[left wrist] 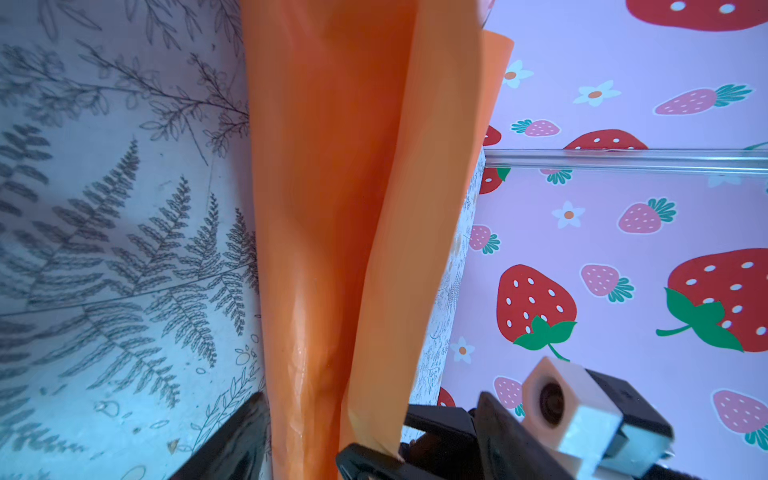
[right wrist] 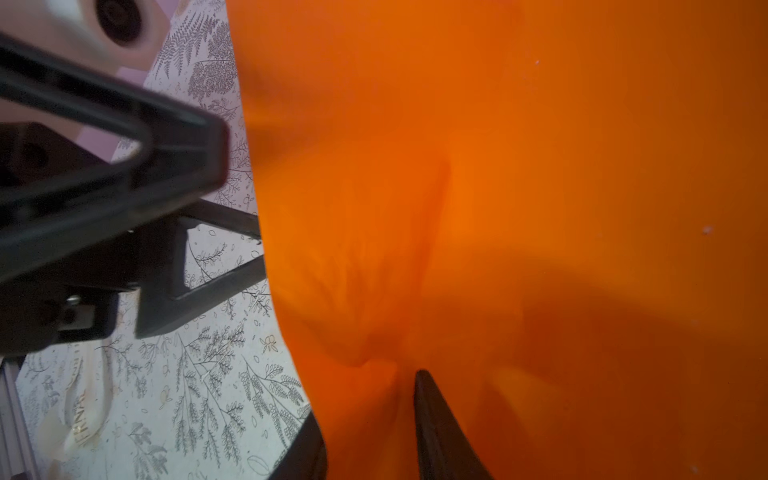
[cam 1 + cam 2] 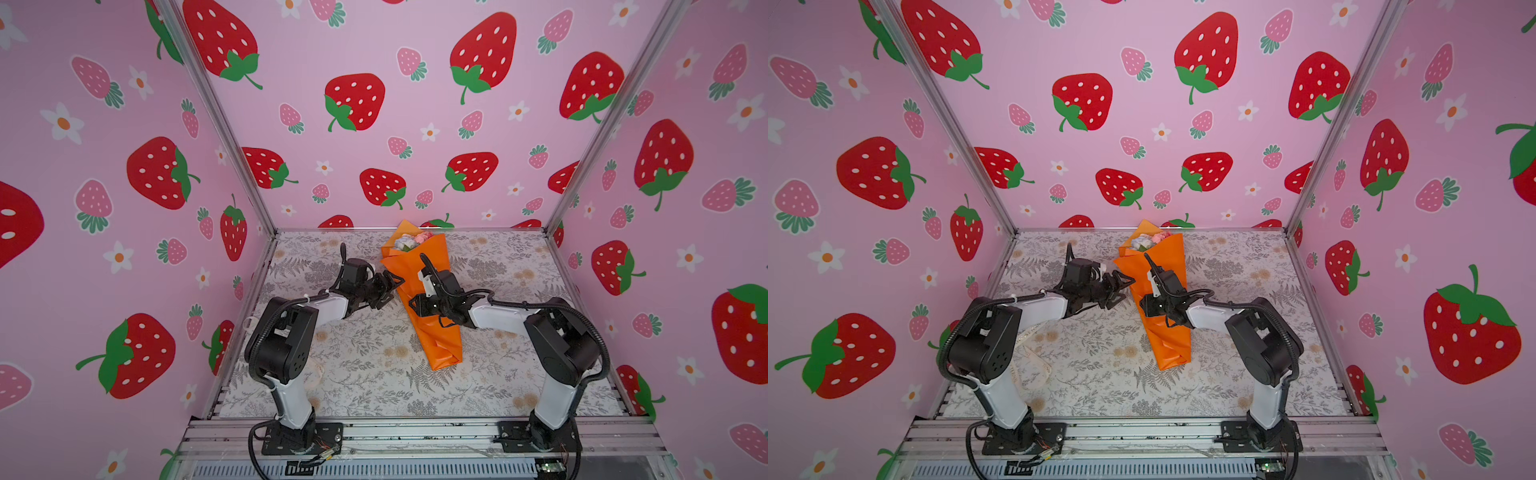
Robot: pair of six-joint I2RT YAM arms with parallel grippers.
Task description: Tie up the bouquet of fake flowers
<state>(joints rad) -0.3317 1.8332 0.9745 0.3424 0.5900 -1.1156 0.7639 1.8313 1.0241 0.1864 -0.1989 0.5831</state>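
The bouquet of fake flowers (image 3: 434, 336) lies on the table in both top views, rolled in orange wrapping paper (image 3: 1167, 345). Its white and pink blooms (image 3: 412, 241) point to the back wall. My left gripper (image 3: 388, 289) is at the cone's left edge. In the left wrist view it (image 1: 303, 453) stands open, with the loose paper edge (image 1: 374, 291) between its fingers. My right gripper (image 3: 415, 306) hovers over the cone's middle. The right wrist view shows it (image 2: 370, 440) open, its fingers astride a pinched fold of paper (image 2: 361, 357).
A cream ribbon (image 3: 1034, 361) lies on the floral table cover (image 3: 353, 374) under the left arm; it also shows in the right wrist view (image 2: 79, 407). Strawberry-print walls close three sides. An aluminium rail (image 3: 415, 432) with both arm bases runs along the front.
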